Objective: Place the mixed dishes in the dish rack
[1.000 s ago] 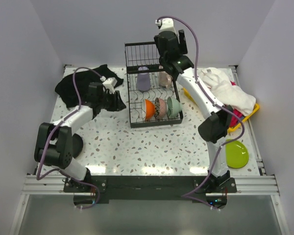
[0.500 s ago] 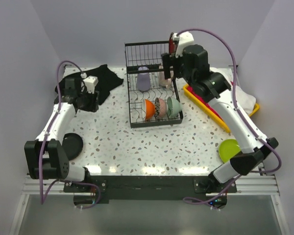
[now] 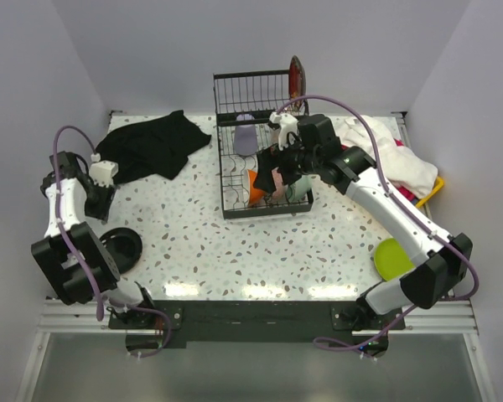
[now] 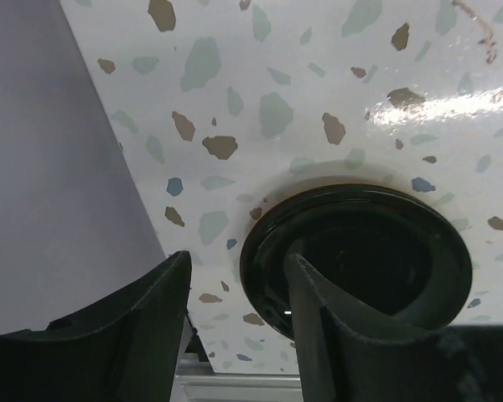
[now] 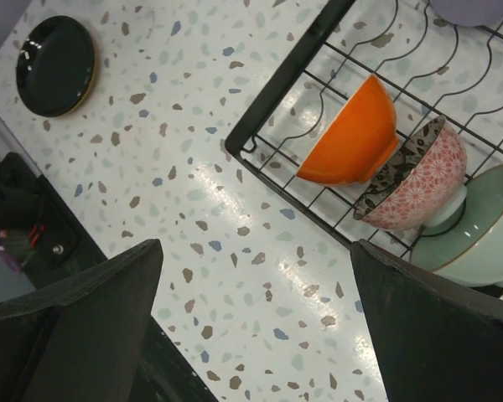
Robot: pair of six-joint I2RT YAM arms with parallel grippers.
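The black wire dish rack stands mid-table. Its lower grid holds an orange bowl, a floral and black-white patterned bowl and a pale green bowl on edge. A lavender mug sits behind them. A reddish round dish stands at the raised basket's back right corner. My right gripper hovers over the rack's front left, wide open and empty. A black plate lies near left. My left gripper is open just beyond it, and the plate's rim shows between its fingers. A lime green plate lies near right.
A black cloth lies at the back left. A yellow tray heaped with white cloths sits right of the rack. Walls close in on the left, back and right. The left wall shows close beside my left gripper.
My left arm swung left toward the black plate. My right arm came down from the rack's back corner to above its front left. The reddish dish stays at the basket.
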